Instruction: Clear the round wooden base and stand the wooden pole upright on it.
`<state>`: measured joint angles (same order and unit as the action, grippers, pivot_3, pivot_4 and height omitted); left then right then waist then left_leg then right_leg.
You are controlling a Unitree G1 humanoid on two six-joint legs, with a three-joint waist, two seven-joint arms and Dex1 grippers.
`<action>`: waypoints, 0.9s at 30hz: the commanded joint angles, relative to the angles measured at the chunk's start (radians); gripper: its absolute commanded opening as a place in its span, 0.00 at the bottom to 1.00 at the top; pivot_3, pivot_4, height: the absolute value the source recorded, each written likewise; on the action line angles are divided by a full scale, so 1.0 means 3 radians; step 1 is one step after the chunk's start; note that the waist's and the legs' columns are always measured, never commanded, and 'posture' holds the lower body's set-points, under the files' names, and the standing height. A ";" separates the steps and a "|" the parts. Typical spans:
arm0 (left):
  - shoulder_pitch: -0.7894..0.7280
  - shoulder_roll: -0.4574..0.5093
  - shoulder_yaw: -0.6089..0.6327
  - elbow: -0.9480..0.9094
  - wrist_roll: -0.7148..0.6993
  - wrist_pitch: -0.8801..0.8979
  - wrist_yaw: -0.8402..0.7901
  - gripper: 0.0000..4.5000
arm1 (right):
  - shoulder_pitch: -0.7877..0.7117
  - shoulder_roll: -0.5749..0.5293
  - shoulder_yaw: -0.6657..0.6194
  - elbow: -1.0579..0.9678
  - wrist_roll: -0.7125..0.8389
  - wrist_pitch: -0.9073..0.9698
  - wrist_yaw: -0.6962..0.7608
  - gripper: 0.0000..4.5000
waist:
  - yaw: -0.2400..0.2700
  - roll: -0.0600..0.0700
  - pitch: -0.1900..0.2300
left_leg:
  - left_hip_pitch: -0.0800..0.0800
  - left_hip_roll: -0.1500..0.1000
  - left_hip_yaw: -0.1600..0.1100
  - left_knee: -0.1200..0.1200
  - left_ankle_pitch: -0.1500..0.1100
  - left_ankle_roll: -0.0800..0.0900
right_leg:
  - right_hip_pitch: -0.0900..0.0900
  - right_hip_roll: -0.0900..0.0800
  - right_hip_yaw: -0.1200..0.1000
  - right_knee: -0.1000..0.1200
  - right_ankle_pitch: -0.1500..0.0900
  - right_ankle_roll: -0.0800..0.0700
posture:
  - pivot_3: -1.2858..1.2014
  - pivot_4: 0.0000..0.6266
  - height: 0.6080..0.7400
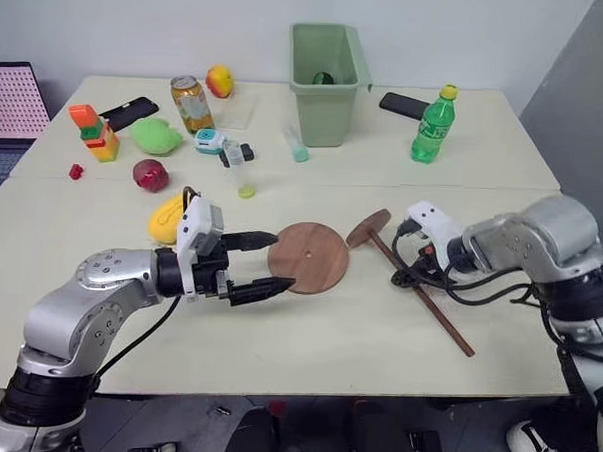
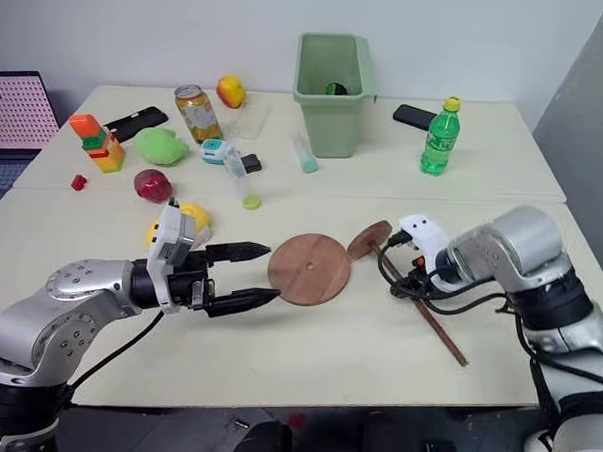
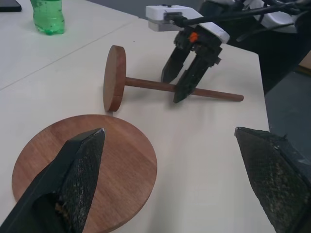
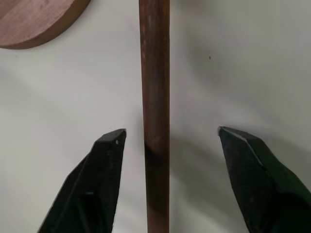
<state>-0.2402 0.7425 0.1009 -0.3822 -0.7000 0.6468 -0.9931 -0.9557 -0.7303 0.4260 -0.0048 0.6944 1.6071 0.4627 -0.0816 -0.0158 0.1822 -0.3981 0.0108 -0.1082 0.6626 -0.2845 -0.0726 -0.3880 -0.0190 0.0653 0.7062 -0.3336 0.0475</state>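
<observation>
Right claw (image 3: 181, 86): your right claw points down at the counter (image 1: 307, 336). Its two black fingers (image 4: 97, 179) stand partly apart, one on each side of the wooden pole (image 1: 419, 296). They do not touch it, so it holds nothing.

Left claw (image 1: 272, 262): your left claw is spread wide and lies level. Its tips sit at the near edge of the round wooden base (image 1: 308, 258). It holds nothing.

Wooden pole: you see a long, thin, dark brown stick lying flat on the counter. A small round reddish disc is fixed to its far end and stands on its edge, just beside the base.

Round wooden base: you see a flat, thin, reddish-brown disc lying on the counter between your two claws. Nothing lies on it. A tiny dot marks its middle.

Hard to see: your right claw covers the middle of the pole in the head views.

Green bin (image 1: 326, 79): it stands at the back of the counter. Something dark lies inside, but you cannot tell what.

Green bottle (image 1: 433, 125): it stands upright with a yellow cap, near the bin.
</observation>
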 commanded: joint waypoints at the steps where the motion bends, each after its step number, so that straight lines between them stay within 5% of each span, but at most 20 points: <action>1: 0.0042 0.0004 0.0040 -0.0127 -0.0019 -0.0053 0.0017 1.00 | -0.0107 -0.0017 0.0149 0.0116 0.0056 0.0024 0.0083 0.47 | 0.0002 0.0000 0.0000 | -0.0002 0.0000 0.0000 0.0000 0.0000 0.0000 | 0.0000 -0.0001 -0.0001 -0.0002 0.0000 0.0000 | 0.52 0.24 1.00; 9: 0.0096 0.0024 0.0075 -0.0159 0.0004 -0.0081 0.0052 1.00 | 0.0144 0.0160 -0.0454 -0.0178 0.0021 0.0024 -0.0186 0.06 | 0.0005 0.0000 0.0000 | -0.0003 -0.0001 0.0000 0.0000 0.0000 0.0000 | 0.0000 -0.0002 -0.0001 -0.0004 0.0000 0.0000 | 0.52 0.24 1.00; 13: 0.0091 0.0051 0.0115 -0.0141 0.0016 -0.0104 0.0057 1.00 | 0.0302 0.0810 -0.1513 -0.0710 0.0011 -0.0427 -0.0577 0.06 | -0.0010 0.0000 0.0000 | -0.0004 0.0001 -0.0002 0.0000 0.0000 0.0000 | 0.0000 -0.0001 -0.0002 -0.0002 0.0000 0.0000 | 0.52 0.24 1.00; 16: 0.0075 0.0076 0.0157 -0.0105 0.0001 -0.0096 0.0044 1.00 | 0.0418 0.1025 -0.1632 -0.1021 -0.0187 -0.1046 -0.0684 0.06 | -0.0011 0.0001 0.0000 | -0.0002 0.0003 0.0001 -0.0002 0.0000 0.0000 | -0.0006 0.0002 0.0002 0.0007 0.0000 0.0000 | 0.52 0.24 1.00; 22: 0.0098 0.0218 0.0275 0.0049 0.0055 -0.0148 -0.0037 1.00 | 0.0688 0.1948 -0.1303 -0.1047 -0.0807 -0.3160 -0.0743 0.06 | -0.0014 0.0001 0.0000 | -0.0001 0.0001 0.0001 -0.0001 0.0000 -0.0001 | -0.0004 0.0000 0.0000 0.0005 0.0000 0.0000 | 0.52 0.24 1.00; 27: 0.0092 0.0259 0.0266 0.0088 0.0094 -0.0193 -0.0061 1.00 | 0.0971 0.2390 -0.0888 -0.0610 -0.1276 -0.4257 -0.0579 0.06 | -0.0015 0.0000 0.0000 | 0.0001 0.0003 0.0001 -0.0001 0.0001 -0.0003 | -0.0006 0.0001 0.0001 0.0011 0.0000 0.0000 | 0.52 0.24 1.00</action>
<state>-0.2080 0.8032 0.1570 -0.3419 -0.6757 0.6054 -0.9988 -0.6872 -0.0304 0.1170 -0.2156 0.3686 0.4641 0.2677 -0.0859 -0.0157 0.1821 -0.3976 0.0115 -0.1081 0.6625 -0.2836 -0.0743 -0.3893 -0.0187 0.0653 0.7092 -0.3336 0.0476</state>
